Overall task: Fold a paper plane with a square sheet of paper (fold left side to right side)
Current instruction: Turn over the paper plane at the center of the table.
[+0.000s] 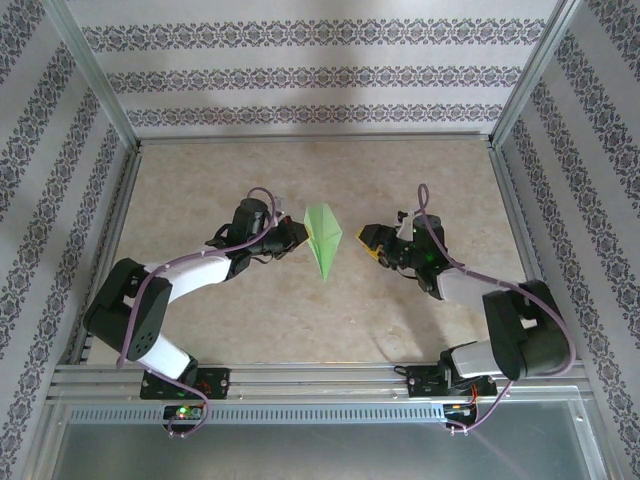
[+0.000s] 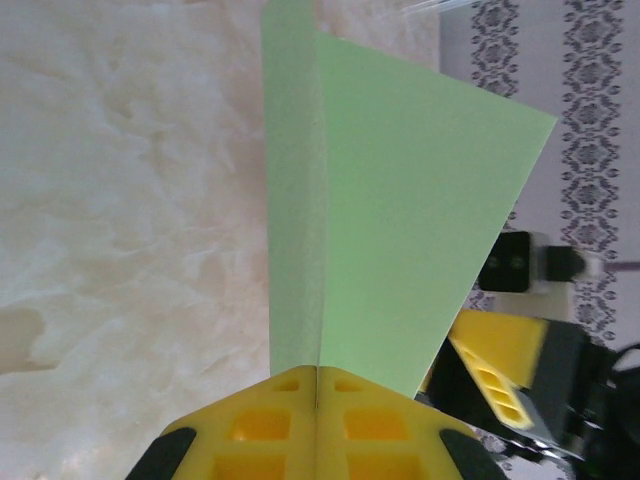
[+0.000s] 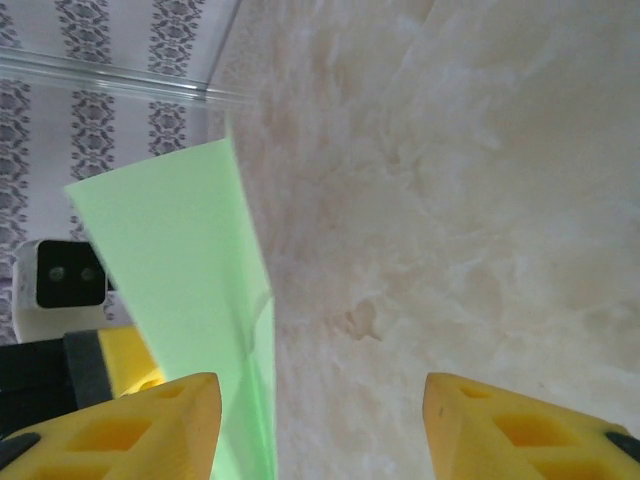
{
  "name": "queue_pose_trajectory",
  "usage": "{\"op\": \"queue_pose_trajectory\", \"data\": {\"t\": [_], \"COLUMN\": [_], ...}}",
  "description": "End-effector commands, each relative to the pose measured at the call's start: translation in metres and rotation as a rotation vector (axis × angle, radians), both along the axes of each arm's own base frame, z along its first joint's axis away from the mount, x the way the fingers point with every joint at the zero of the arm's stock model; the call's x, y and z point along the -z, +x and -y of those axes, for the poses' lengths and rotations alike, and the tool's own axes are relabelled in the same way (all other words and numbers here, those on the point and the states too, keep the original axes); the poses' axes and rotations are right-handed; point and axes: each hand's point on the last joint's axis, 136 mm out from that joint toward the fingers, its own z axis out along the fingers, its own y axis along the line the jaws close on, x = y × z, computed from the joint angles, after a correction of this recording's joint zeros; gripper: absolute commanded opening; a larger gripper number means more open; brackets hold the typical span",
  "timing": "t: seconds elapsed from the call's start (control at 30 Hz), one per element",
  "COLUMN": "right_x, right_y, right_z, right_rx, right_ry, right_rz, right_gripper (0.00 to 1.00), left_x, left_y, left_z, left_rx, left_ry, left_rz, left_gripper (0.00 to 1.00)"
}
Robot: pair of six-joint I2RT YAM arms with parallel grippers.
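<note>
Two grippers face each other over the middle of the surface [image 1: 250, 320]. The left gripper [image 1: 292, 236] is clenched on the paper plane [image 1: 323, 238], pinching its folded edge (one wing stands up off the crease). The right gripper [image 1: 368, 240] sits just beside it, released, jaws apart.

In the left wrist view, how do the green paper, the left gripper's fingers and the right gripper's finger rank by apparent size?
Largest: green paper.
Next: left gripper's fingers, enlarged by nearness to the camera.
Smallest: right gripper's finger, farther away, partly hidden.
</note>
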Motion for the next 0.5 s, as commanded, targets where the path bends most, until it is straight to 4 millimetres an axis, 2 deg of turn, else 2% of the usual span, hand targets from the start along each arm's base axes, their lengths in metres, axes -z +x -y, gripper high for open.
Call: {"op": "queue_pose_trajectory", "data": {"t": [0.0,0.13,0.27,0.47], "right_x": [0.003,-0.002,-0.002,0.005], "right_y": [-0.007,-0.020,-0.031,-0.038], "right_z": [0.010,0.008,0.002,-0.024], "right_rx": [-0.016,-0.061,-0.115,-0.180], "right_ry": [-0.163,-0.302,-0.414,-0.472], "right_rz": [0.013,0.014,-0.007,-0.035], "right_gripper": [0.60,0.65,0.74,0.87], "left_x": [0.004,0.014,0.024,0.040], "left_y": [0.004,0.007,0.009,0.007], "left_z": [0.007,0.012,0.018,0.024], "left_rx": [0.005,0.004,0.007,0.012], "left_ry": [-0.013,-0.038,-0.072,-0.088], "left_rz": [0.011,-0.005,-0.020,-0.045], "left_gripper": [0.00,0.00,0.00,0.00]}}
